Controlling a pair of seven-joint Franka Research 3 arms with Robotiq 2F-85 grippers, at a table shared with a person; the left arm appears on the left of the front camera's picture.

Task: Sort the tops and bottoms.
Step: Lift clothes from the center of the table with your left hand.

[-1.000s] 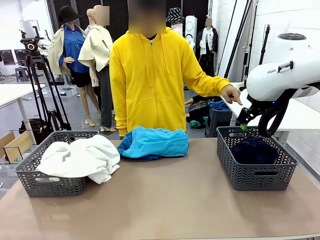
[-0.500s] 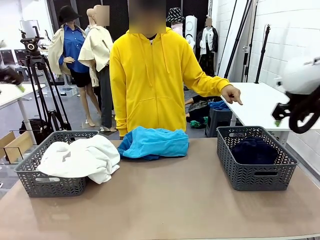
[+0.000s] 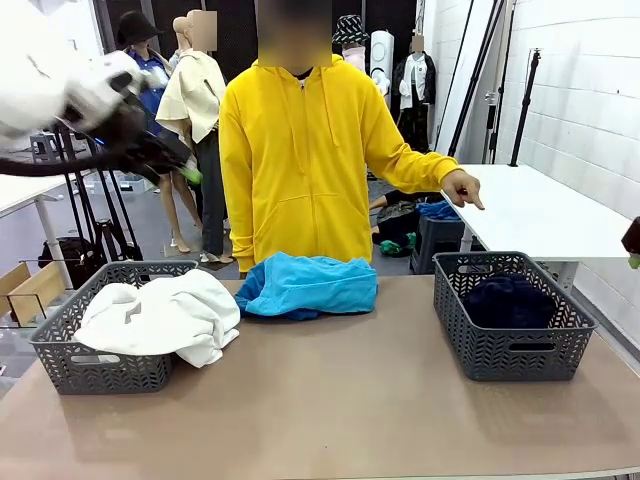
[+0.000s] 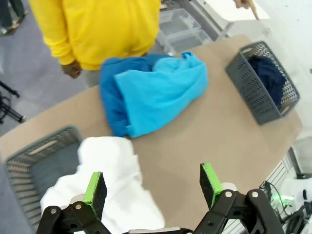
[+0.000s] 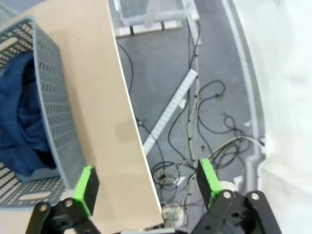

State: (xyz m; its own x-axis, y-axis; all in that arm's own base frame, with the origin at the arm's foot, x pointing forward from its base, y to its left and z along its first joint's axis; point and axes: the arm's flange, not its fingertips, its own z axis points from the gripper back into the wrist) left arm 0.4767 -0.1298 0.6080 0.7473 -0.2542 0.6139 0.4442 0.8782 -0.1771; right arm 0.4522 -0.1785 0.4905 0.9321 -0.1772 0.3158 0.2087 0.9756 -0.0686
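A white shirt point(image 3: 160, 315) is heaped in the left grey basket point(image 3: 60, 350) and spills over its right rim. Two bright blue tops point(image 3: 305, 285) lie bunched together on the table at the far middle, in front of the person. The dark navy bottoms point(image 3: 508, 300) lie inside the right basket point(image 3: 510, 350). My left gripper point(image 3: 180, 165) hangs high above the left basket, open and holding nothing; the left wrist view looks past it point(image 4: 152, 183) at the white shirt point(image 4: 114, 195) and blue tops point(image 4: 151, 92). My right gripper point(image 5: 146, 183) is open beyond the table's right edge, beside the bottoms point(image 5: 19, 117).
A person in a yellow hoodie point(image 3: 300, 150) stands at the far side, one hand point(image 3: 462, 188) held out to the right. Cables point(image 5: 204, 141) run over the floor past the table's right edge point(image 5: 122, 122). A tripod point(image 3: 70, 150) stands at back left.
My right arm has pulled away from above the right basket to the frame's right edge. My left arm has swung in at upper left, above the left basket. The garments have not moved.
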